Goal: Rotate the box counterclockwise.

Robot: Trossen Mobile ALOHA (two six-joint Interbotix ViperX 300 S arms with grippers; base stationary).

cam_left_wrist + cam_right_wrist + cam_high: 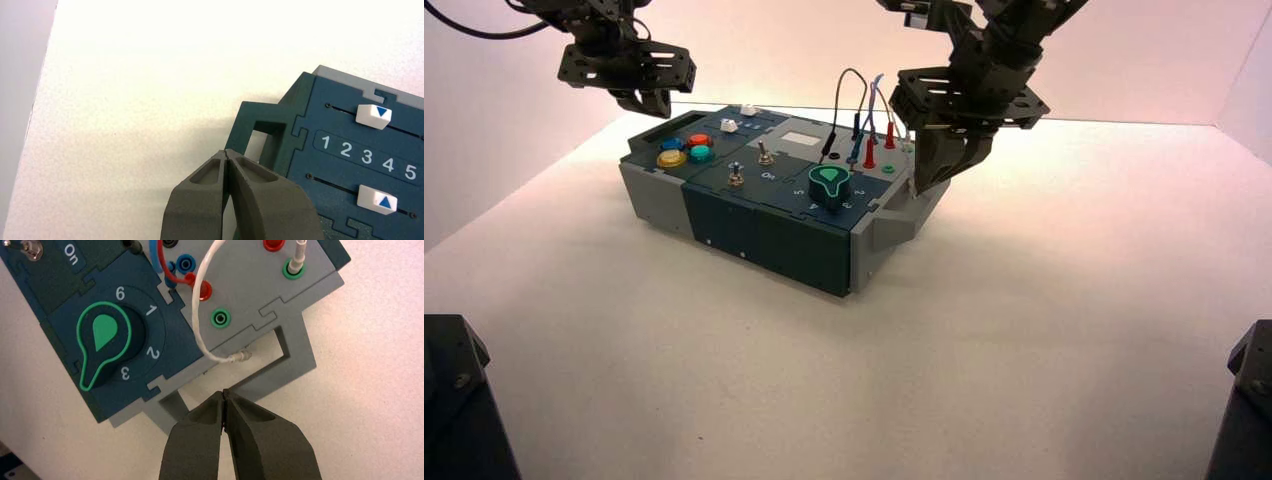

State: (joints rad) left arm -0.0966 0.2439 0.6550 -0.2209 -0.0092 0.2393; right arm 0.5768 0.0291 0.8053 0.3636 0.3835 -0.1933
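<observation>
The box point(754, 225), dark blue and grey, lies turned on the white table. My left gripper point(652, 103) is low at the box's far left end; in the left wrist view it point(227, 152) is shut and empty, just beside the dark-teal end handle point(260, 125). My right gripper point(921, 182) is low at the right end. It point(224, 392) is shut too, its tips against the outer bar of the grey handle point(295, 360). The green knob point(102, 347) points past the 3.
Two white sliders point(373, 116) flank a 1–5 scale. A loose white wire end point(240, 356) lies in the grey handle's opening. Coloured buttons point(686, 150), toggle switches point(765, 153) and looping wires point(859, 110) top the box. Dark base parts point(454, 400) fill the near corners.
</observation>
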